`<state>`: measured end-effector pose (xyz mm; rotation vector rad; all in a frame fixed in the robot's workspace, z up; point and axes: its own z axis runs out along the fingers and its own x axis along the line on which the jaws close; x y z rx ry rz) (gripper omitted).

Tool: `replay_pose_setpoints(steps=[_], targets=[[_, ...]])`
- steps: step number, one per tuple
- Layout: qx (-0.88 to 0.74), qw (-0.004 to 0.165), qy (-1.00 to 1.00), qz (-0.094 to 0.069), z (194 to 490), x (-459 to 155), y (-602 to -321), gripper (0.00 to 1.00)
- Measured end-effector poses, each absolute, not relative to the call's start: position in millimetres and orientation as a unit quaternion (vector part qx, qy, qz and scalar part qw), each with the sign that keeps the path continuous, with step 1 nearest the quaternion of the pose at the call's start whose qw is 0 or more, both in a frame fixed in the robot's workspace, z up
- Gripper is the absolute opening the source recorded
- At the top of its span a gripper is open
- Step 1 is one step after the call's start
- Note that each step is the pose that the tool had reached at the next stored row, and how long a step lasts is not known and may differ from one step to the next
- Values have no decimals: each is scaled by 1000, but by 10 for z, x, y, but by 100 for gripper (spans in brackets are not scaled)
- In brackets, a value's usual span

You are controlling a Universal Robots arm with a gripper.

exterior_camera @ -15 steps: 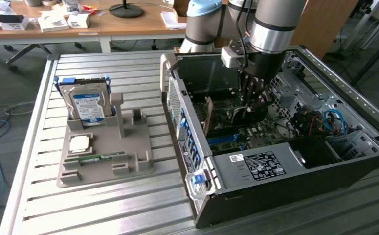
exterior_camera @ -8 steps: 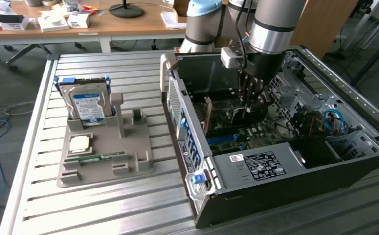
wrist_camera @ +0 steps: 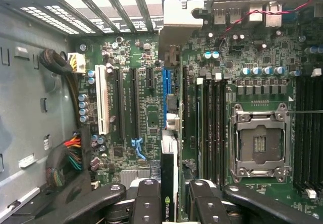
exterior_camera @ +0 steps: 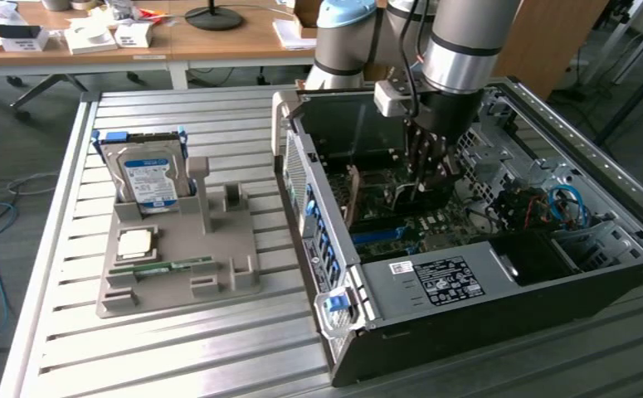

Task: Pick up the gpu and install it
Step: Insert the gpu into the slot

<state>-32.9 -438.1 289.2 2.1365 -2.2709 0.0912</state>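
The gpu [wrist_camera: 170, 148] appears edge-on in the wrist view, a thin card with a green logo near the gripper [wrist_camera: 169, 204]. Its silver end bracket [wrist_camera: 184, 12] reaches the rear slot openings of the case. The black fingers [wrist_camera: 146, 199] press on both sides of the card, so the gripper is shut on it. The card stands upright just over the blue slot [wrist_camera: 165, 85] of the motherboard; whether it is seated I cannot tell. In the exterior view the gripper [exterior_camera: 426, 178] is down inside the open computer case [exterior_camera: 499, 290], with the gpu [exterior_camera: 354, 197] running towards the case's rear wall.
On the exterior view's left a grey fixture [exterior_camera: 177, 265] holds a blue-labelled hard drive [exterior_camera: 146, 178], a processor chip [exterior_camera: 135, 242] and a green memory stick [exterior_camera: 166, 267]. Inside the case are an empty processor socket [wrist_camera: 260, 143], black slots, blue cables [exterior_camera: 565, 203] and a wire bundle [wrist_camera: 68, 158].
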Motion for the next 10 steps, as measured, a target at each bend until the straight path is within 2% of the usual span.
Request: replay_pose_setpoints(steps=[10], targets=[[682,11,-731,29,2843,-330,-4390,26]])
